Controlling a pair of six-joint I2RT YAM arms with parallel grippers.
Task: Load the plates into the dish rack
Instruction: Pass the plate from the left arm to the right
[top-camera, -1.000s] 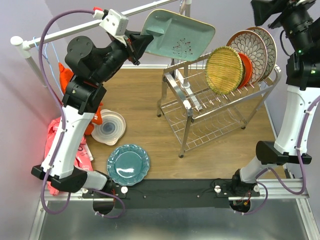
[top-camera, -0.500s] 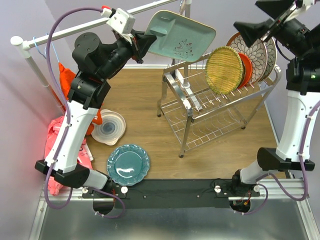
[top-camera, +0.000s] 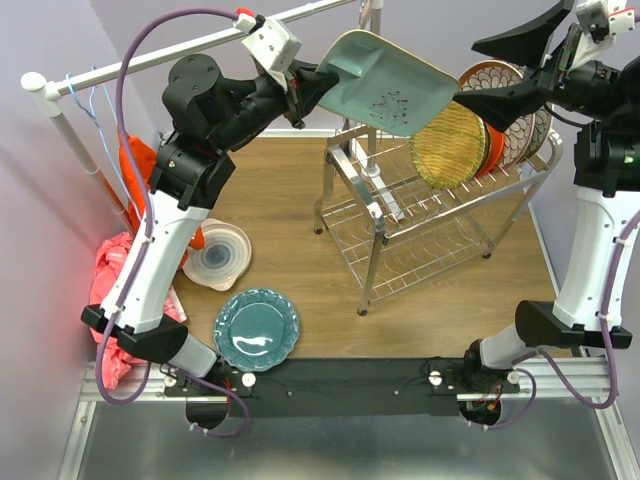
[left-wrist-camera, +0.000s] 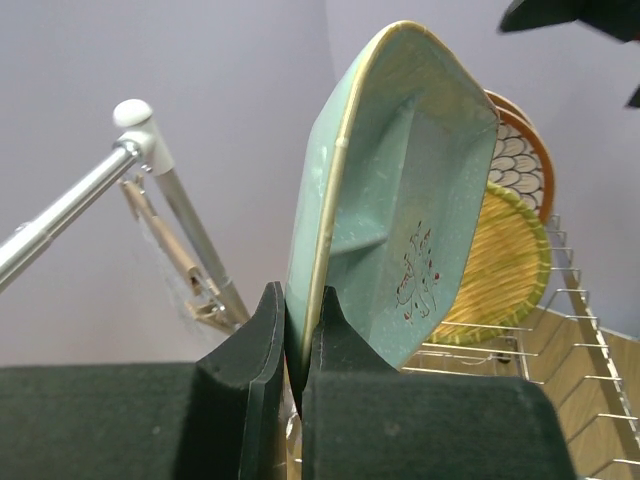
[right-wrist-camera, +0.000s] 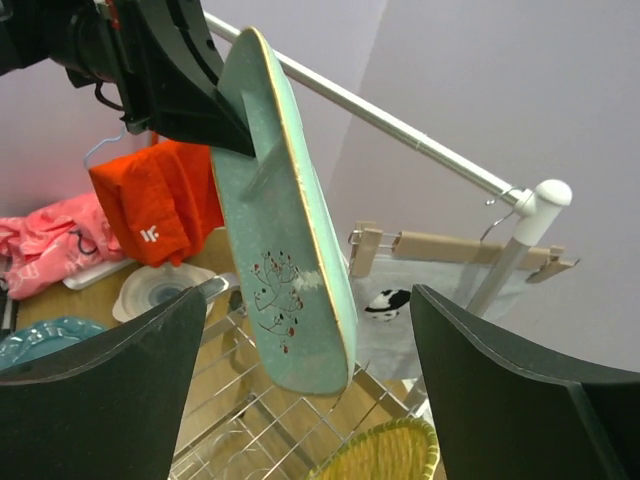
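Above the dish rack: pale-teal plate, tilted, long axis running from left gripper, pinching its near rim, toward right gripper, spread wide about its far end.

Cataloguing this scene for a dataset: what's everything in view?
divided plate: 1, pale green, held above the dish rack
woven plate: 1, yellow, upright in rack's top tier
orange plate: 1, orange, behind woven plate
floral plates: 2, brown-rimmed, rack's right end
scalloped plate: 1, teal, on table
swirl plate: 1, white-grey, on table
dish rack: 1, metal, on table
clothes rail: 1, white, far left
orange cloth: 1, orange, hanging on rail
pink cloth: 1, pink, table's left edge
left gripper: 1, black, shut on divided plate
right gripper: 1, black, open beside divided plate
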